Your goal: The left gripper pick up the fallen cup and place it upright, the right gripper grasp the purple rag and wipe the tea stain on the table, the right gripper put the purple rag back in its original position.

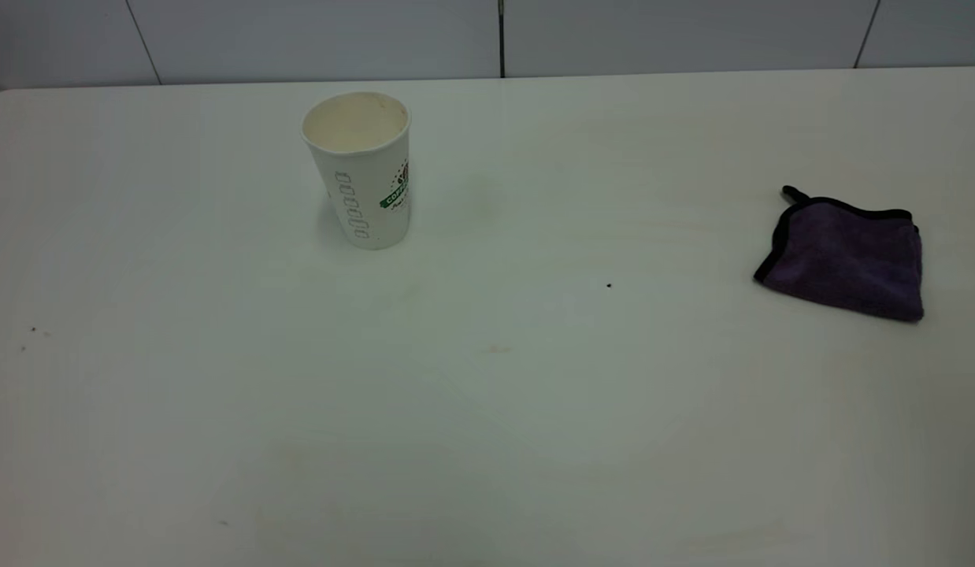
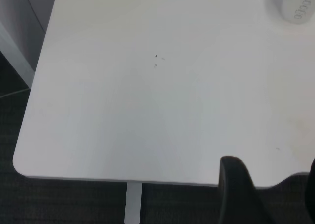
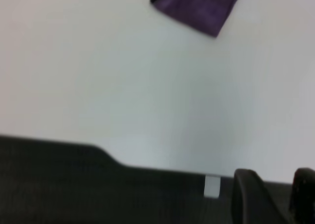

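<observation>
The white paper cup [image 1: 363, 169] stands upright at the back left of the table [image 1: 487, 441], its cream inside showing. Its base also shows in the left wrist view [image 2: 299, 7]. The purple rag [image 1: 846, 256] lies folded at the right side, and it shows in the right wrist view [image 3: 199, 7] too. No clear tea stain shows; only a faint brownish trace [image 1: 499, 349] marks the middle. Neither arm is in the exterior view. My left gripper [image 2: 273, 189] hangs over the table's near edge, open and empty. My right gripper [image 3: 278, 197] is off the near edge, open and empty.
A tiny black speck [image 1: 609, 285] lies mid-table and a few specks [image 1: 32, 331] lie at the left. The table's rounded corner [image 2: 19, 165] and a leg show in the left wrist view. A tiled wall runs behind the far edge.
</observation>
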`<act>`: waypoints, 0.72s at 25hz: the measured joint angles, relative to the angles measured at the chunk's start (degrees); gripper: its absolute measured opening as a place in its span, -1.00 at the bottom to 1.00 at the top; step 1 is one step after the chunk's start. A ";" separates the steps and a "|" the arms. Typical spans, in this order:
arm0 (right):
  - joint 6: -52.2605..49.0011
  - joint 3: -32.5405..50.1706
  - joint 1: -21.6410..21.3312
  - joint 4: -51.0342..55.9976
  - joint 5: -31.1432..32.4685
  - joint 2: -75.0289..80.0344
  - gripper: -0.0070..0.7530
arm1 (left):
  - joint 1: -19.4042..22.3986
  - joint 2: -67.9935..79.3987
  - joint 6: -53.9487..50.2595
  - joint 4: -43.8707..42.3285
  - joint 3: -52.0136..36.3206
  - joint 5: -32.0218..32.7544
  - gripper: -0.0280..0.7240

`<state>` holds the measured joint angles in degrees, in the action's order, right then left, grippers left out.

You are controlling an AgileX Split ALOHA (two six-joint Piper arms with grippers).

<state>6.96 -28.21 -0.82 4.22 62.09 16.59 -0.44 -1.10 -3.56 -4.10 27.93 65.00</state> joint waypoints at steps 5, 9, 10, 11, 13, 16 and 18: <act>-0.25 0.00 -2.17 -0.63 0.60 -9.56 -0.40 | 0.00 0.00 0.00 0.00 0.00 0.00 0.08; -0.36 0.00 -2.22 -0.69 1.15 -15.65 -0.40 | 0.00 0.00 0.00 0.00 0.00 0.00 0.08; -0.38 0.00 -2.22 -0.69 1.20 -16.80 -0.40 | 0.00 0.00 0.00 0.00 0.00 0.00 0.08; -0.43 0.00 -2.22 -0.69 1.43 -17.46 -0.40 | 0.00 0.00 0.00 0.00 0.00 0.00 0.08; -1.02 0.56 -2.22 -0.76 1.82 -17.54 -0.39 | 0.00 0.00 0.00 0.00 0.00 0.00 0.08; -2.09 0.77 -2.22 -1.22 2.27 -17.54 -0.39 | 0.00 0.00 0.00 0.00 0.00 0.00 0.08; -2.36 0.77 -2.22 -1.28 2.27 -17.54 -0.38 | 0.00 0.00 0.00 0.00 0.00 0.00 0.08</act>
<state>4.60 -27.44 -3.05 2.94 64.35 -0.94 -0.44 -1.10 -3.56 -4.10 27.93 65.00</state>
